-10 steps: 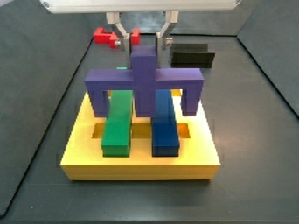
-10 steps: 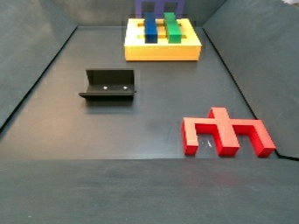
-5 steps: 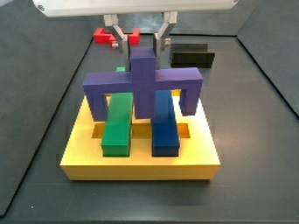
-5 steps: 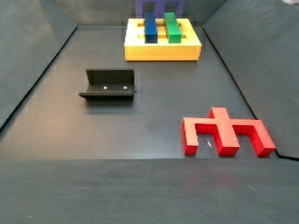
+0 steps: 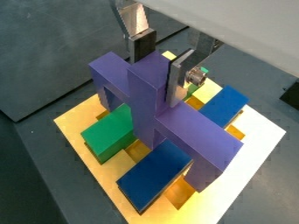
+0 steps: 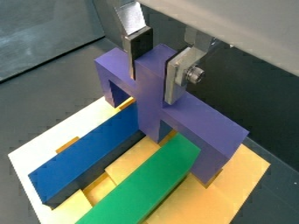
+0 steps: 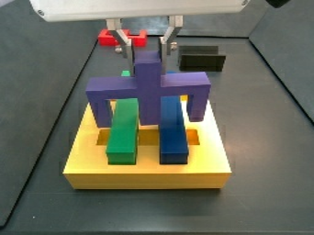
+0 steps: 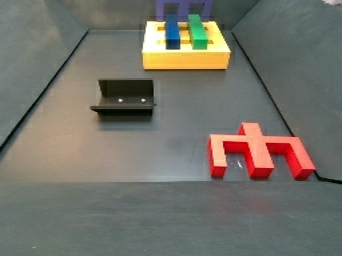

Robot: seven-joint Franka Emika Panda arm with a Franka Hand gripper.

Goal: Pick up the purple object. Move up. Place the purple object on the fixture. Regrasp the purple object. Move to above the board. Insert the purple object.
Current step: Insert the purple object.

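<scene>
The purple object (image 7: pixel 147 87) is held just above the yellow board (image 7: pixel 147 174), crossbar level, its two end legs down at the board's far side, its stem pointing up. My gripper (image 7: pixel 147 53) hangs straight above it, shut on the stem's top. In both wrist views the silver fingers (image 5: pixel 177 83) (image 6: pixel 176 79) press the stem's two sides on the purple object (image 5: pixel 176 131) (image 6: pixel 140 96). The green bar (image 7: pixel 123 133) and blue bar (image 7: pixel 173 133) lie under the crossbar. The black fixture (image 8: pixel 124 97) stands empty on the floor, away from the board (image 8: pixel 187 58).
A red piece (image 8: pixel 261 152) of the same shape lies flat on the floor, well away from the board; it also shows behind the gripper (image 7: pixel 113 39). The fixture shows behind the board (image 7: pixel 203 58). Dark walls enclose the floor.
The gripper and the purple object have shifted slightly sideways over the board. The red piece and the fixture have not moved.
</scene>
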